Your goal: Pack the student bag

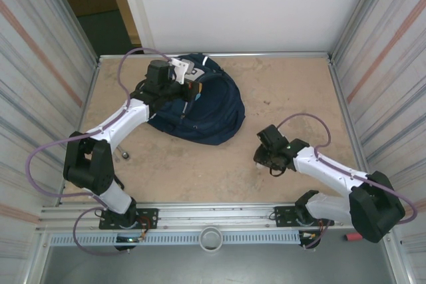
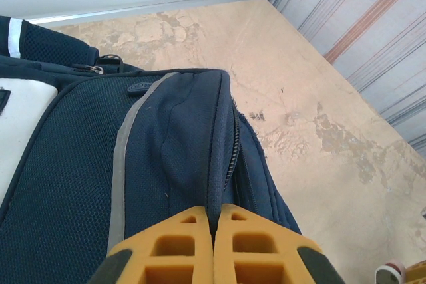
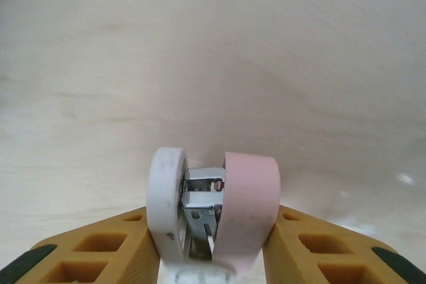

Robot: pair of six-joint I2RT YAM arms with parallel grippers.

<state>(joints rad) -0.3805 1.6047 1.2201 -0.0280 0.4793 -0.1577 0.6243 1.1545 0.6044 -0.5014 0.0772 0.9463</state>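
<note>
From where I stand, the large navy blue fabric student bag point(image 1: 210, 118) lies flat on the far left part of the worn beige plywood table point(image 1: 293, 91). It is close to the back wall, with its mesh front, a grey reflective strip and a white patch turned upward. The left gripper point(image 1: 191, 91) is down on the upper end of the bag. In the left wrist view its yellow fingers point(image 2: 160, 254) are pinched tight together on a ridge of navy fabric, right along the zipper seam, so that claw is clenched on the bag itself.

The right gripper point(image 1: 267, 159) sits low over bare table on the right side, well apart from the bag. Seen from its own wrist, its yellow fingers point(image 3: 313, 244) clamp a small round object point(image 3: 213, 211) from both sides. The object has a white disc on one face, a pink one on the other and a shiny metal piece between them (what it is, I cannot tell).

A small dark object point(image 1: 124, 155) lies on the table just beside the left arm's elbow, apart from the bag.
</note>
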